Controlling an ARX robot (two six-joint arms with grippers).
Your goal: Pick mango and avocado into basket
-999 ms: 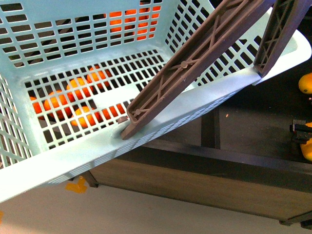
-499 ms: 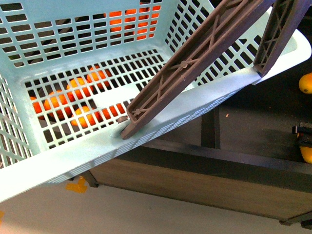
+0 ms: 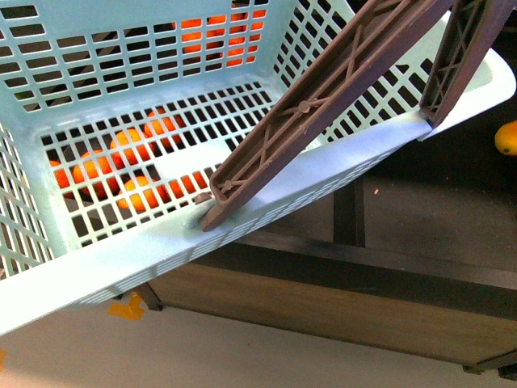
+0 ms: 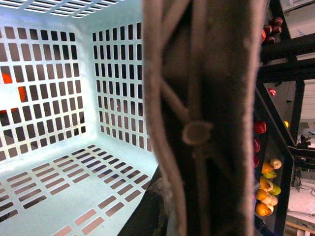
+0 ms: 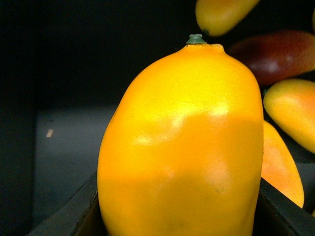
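The light turquoise basket [image 3: 266,214] fills the front view, tilted, its brown-purple handle [image 3: 323,97] swung across it. The part of its floor [image 4: 59,182] that shows in the left wrist view is bare. My left gripper [image 4: 189,221] is shut on the handle [image 4: 206,98], which blocks the middle of that view. In the right wrist view my right gripper [image 5: 179,219] is shut on the mango [image 5: 182,137], yellow-orange with a green stem tip, held between black fingers [image 5: 81,214]. The avocado is out of view. Neither gripper shows in the front view.
Oranges [image 3: 121,158] show through the basket's lattice. A dark shelf [image 3: 420,242] runs below the basket, with a yellow fruit [image 3: 506,137] at the right edge. A dark red mango [image 5: 280,54] and yellow-orange mangoes [image 5: 293,113] lie behind the held one. Shelves of mixed fruit [image 4: 268,187] stand beyond the handle.
The right gripper, seen at the front view's right edge with something yellow, has slid out of that view. The basket and its handle have not moved.
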